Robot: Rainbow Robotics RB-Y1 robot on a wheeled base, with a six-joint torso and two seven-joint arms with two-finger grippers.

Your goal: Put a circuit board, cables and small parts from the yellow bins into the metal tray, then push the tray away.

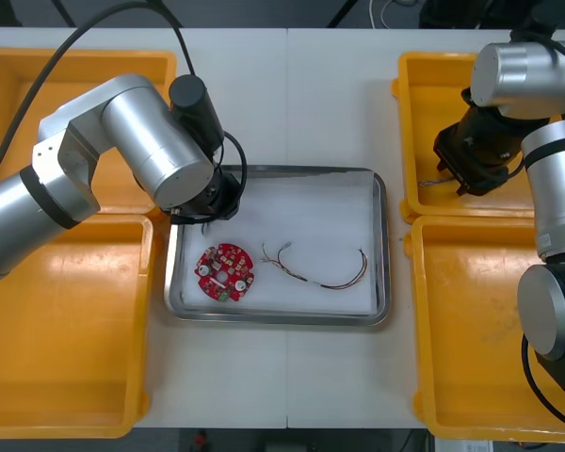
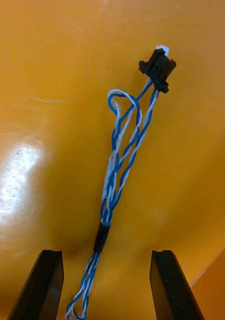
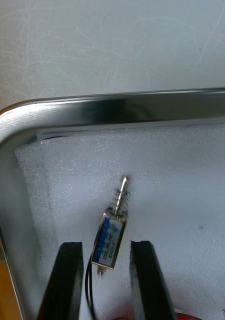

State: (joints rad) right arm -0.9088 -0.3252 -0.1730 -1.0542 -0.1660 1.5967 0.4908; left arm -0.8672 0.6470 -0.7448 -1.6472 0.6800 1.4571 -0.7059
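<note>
Two grippers work: at the metal tray's (image 3: pixel 117 107) far-left corner, the left gripper (image 3: pixel 106 244) opens with a small metal part (image 3: pixel 110 239) between its fingers; in the table's far-right yellow bin (image 2: pixel 42 100), the right gripper (image 2: pixel 106 252) holds its fingers wide apart astride a blue and white cable (image 2: pixel 123 165).

Light counter (image 1: pixel 292 104) with a faint seam (image 1: pixel 287 94) down its middle; dark floor (image 1: pixel 264 11) lay beyond its far edge.
</note>
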